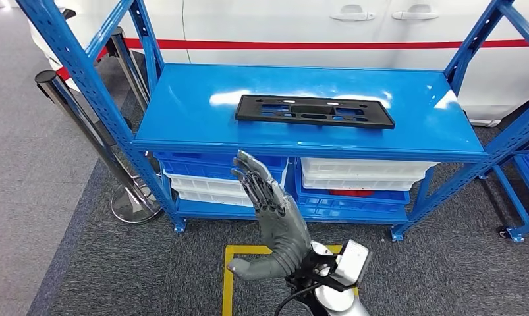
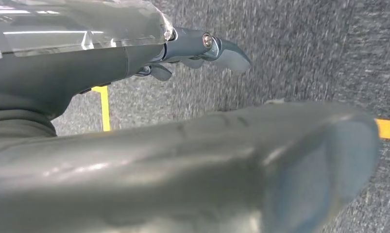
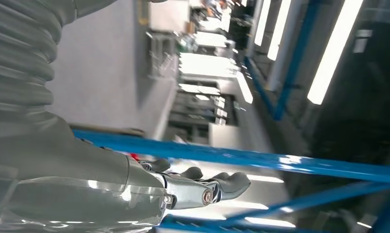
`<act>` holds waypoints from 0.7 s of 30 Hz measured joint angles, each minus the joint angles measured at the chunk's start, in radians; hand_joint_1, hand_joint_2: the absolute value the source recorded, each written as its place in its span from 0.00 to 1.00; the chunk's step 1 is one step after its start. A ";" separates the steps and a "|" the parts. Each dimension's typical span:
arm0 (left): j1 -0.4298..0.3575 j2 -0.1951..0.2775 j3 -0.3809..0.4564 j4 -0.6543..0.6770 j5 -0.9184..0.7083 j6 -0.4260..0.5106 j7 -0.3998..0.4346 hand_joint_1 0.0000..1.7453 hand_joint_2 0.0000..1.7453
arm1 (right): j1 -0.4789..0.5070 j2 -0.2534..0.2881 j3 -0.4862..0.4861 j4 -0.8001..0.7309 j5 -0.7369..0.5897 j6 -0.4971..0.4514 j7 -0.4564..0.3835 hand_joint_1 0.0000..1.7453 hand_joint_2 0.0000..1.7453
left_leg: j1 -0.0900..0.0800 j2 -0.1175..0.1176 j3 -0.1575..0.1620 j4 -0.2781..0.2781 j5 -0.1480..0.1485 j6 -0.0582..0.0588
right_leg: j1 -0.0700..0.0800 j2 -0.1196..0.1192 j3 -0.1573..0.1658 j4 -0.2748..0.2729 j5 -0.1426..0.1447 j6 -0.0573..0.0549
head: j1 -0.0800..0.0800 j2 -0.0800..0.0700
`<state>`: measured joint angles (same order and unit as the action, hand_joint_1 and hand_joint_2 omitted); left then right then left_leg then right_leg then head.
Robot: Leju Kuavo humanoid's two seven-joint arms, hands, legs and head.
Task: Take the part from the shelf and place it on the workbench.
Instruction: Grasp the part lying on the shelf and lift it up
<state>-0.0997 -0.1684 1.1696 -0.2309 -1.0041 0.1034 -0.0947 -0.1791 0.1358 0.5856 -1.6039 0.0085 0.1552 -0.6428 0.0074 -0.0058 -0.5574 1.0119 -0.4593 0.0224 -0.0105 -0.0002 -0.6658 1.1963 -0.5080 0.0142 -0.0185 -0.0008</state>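
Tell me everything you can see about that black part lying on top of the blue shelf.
The black part is a long, flat rectangular panel, plastic by its look, with cut-out slots and small holes. It lies flat on the top deck of the blue shelf, roughly centred and slightly skewed. Nothing else touches it; the right hand is raised in front of the shelf, apart from it.

Head view looks down on the shelf; left wrist view faces floor; right wrist view shares the shelf's beams.
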 joint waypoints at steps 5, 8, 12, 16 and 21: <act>-0.009 -0.008 0.035 0.008 -0.035 -0.001 -0.005 0.00 0.00 | -0.020 0.000 0.056 -0.102 0.028 -0.136 -0.028 0.00 1.00 | -0.005 -0.002 -0.005 0.008 -0.007 -0.022 | 0.008 0.002 0.071 -0.159 0.049 -0.018 | -0.002 0.000; -0.012 -0.010 0.047 0.011 -0.049 -0.002 -0.005 0.00 0.00 | -0.030 0.000 0.078 -0.144 0.053 -0.233 -0.037 0.00 1.00 | -0.003 -0.001 -0.017 0.043 -0.036 -0.039 | 0.001 0.001 0.077 -0.171 0.056 -0.033 | -0.002 0.000; -0.012 -0.011 0.059 0.014 -0.061 -0.002 -0.003 0.00 0.00 | -0.039 -0.003 0.103 -0.163 0.092 -0.369 -0.048 0.00 1.00 | 0.004 0.000 -0.120 0.268 -0.140 -0.053 | -0.001 -0.002 0.076 -0.174 0.057 -0.038 | -0.003 0.000; -0.013 -0.012 0.068 0.016 -0.071 -0.002 0.000 0.00 0.00 | -0.051 -0.011 0.119 -0.164 0.125 -0.508 -0.049 0.00 1.00 | 0.008 0.001 -0.064 0.143 -0.047 -0.052 | -0.002 0.000 0.079 -0.171 0.054 -0.034 | -0.002 0.000; -0.017 -0.013 0.068 0.018 -0.086 -0.001 0.004 0.00 0.00 | -0.078 -0.018 0.134 -0.164 0.141 -0.618 -0.050 0.00 1.00 | 0.000 0.000 -0.004 0.005 -0.006 -0.024 | 0.004 0.000 0.076 -0.170 0.055 -0.009 | -0.001 0.000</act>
<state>-0.1162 -0.1816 1.2375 -0.2132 -1.0902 0.1025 -0.0912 -0.2566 0.1183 0.7192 -1.7676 0.1491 -0.4629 -0.6924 0.0079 -0.0056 -0.5616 1.0169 -0.4652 -0.0015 -0.0065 -0.0001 -0.5898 1.0261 -0.4526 0.0055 -0.0197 -0.0008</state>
